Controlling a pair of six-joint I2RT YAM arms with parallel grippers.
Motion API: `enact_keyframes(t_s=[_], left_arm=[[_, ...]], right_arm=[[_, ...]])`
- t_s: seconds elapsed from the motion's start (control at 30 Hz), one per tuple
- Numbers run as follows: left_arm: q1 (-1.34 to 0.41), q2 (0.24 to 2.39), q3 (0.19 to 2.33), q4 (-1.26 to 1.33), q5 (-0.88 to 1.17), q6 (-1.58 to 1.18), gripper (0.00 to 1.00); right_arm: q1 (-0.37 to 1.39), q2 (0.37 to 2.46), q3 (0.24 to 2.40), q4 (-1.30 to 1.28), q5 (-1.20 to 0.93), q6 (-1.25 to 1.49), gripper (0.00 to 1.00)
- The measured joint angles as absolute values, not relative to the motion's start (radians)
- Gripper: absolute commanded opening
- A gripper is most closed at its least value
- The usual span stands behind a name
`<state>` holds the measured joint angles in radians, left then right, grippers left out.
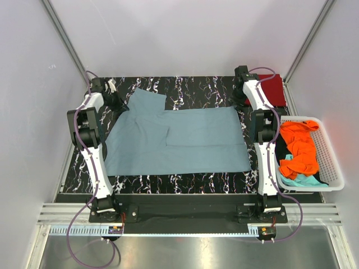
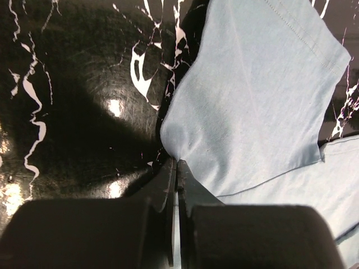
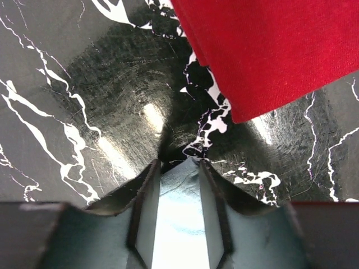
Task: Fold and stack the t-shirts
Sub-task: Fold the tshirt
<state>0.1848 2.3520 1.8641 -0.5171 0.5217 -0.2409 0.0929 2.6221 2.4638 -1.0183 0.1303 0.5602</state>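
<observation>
A dusty grey-blue t-shirt (image 1: 179, 140) lies spread flat on the black marbled table (image 1: 190, 182), one sleeve pointing to the far left. My left gripper (image 1: 115, 102) is at that far-left part, shut on a pinch of the shirt's edge (image 2: 247, 95) just below the sleeve. My right gripper (image 1: 240, 105) is at the shirt's far right corner; its jaws stand apart with the cloth corner (image 3: 182, 190) lying between them. A folded dark red t-shirt (image 1: 273, 89) lies at the far right corner of the table and shows in the right wrist view (image 3: 269, 50). An orange t-shirt (image 1: 300, 148) and a teal one (image 1: 300, 180) lie in the basket.
The white slatted basket (image 1: 332, 162) stands off the table's right edge, beside the right arm. Grey walls close in the cell on the left, right and back. A metal rail runs along the near edge.
</observation>
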Motion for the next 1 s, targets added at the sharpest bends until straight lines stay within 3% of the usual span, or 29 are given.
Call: enact_keyframes(t_s=[0.33,0.77,1.0], left_arm=[[0.185,2.344,1.839,-0.496,0.549,-0.281,0.00],[0.184,2.179,1.795,-0.477,0.546,-0.308,0.00],[0.183,2.096,1.731,-0.461,0.546,-0.307,0.00]], right_arm=[[0.092,2.629,2.477,-1.042,0.120,0.554,0.00],[0.087,2.625,2.486,-1.047,0.113,0.472,0.00],[0.086,2.515,2.409,-1.046,0.120,0.440,0.00]])
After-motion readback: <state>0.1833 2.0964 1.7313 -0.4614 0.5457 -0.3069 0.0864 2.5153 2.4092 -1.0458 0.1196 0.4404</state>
